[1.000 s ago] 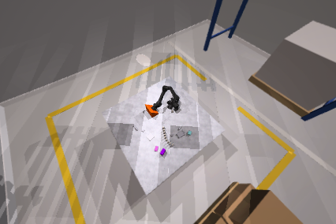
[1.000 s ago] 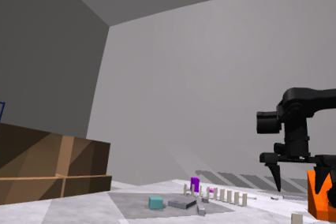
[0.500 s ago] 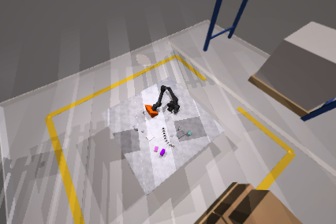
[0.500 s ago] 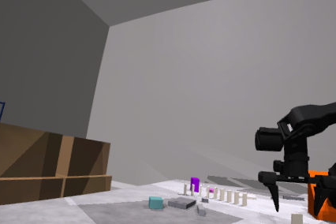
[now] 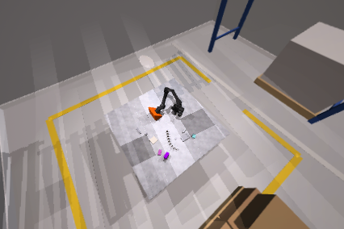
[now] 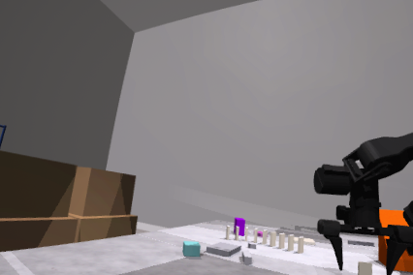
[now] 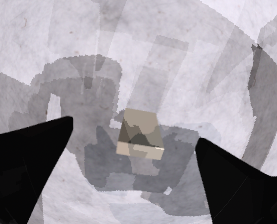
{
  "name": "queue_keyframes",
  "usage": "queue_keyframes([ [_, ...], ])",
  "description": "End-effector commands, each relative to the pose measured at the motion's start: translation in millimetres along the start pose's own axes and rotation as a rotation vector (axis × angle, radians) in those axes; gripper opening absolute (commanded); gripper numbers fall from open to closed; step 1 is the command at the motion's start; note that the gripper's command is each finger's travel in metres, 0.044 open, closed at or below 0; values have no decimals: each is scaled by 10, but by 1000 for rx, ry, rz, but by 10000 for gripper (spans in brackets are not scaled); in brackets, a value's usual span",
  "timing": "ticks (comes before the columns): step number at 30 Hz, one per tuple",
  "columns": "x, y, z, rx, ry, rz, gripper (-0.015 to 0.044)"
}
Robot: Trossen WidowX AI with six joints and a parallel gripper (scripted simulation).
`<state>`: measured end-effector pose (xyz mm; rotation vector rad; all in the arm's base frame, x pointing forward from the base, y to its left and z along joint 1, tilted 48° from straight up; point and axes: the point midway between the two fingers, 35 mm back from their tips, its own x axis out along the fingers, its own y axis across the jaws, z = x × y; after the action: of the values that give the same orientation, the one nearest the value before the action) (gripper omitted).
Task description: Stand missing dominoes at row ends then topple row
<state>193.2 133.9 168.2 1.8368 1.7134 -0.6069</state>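
My gripper (image 5: 178, 114) (image 6: 365, 271) (image 7: 137, 133) is open and empty, pointing down, with its fingertips on either side of a single beige domino (image 6: 365, 267) (image 7: 141, 119). The domino looks upright in the wrist view, below and between the fingers; its foot is cut off in the exterior view. The curved row of several standing beige dominoes (image 5: 169, 137) (image 6: 281, 241) is apart from it, farther from the arm base. I cannot make out another loose domino.
A teal block (image 5: 194, 136) (image 6: 191, 249) and a flat grey piece (image 6: 223, 249) lie to one side of the row. A purple block (image 5: 166, 156) (image 6: 239, 227), a pink piece (image 5: 160, 152) and a cream plate (image 5: 153, 139) lie around its other side. An orange block (image 5: 154, 114) (image 6: 388, 218) stands by the arm.
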Motion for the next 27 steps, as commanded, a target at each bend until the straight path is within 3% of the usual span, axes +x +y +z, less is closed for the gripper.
queue_keyframes([
  [1, 49, -17, 15, 6, -4, -5, 414],
  [13, 49, -17, 15, 6, -4, -5, 107],
  [23, 27, -11, 17, 9, -5, -1, 107],
  [27, -413, 52, 32, 55, -41, 73, 107],
])
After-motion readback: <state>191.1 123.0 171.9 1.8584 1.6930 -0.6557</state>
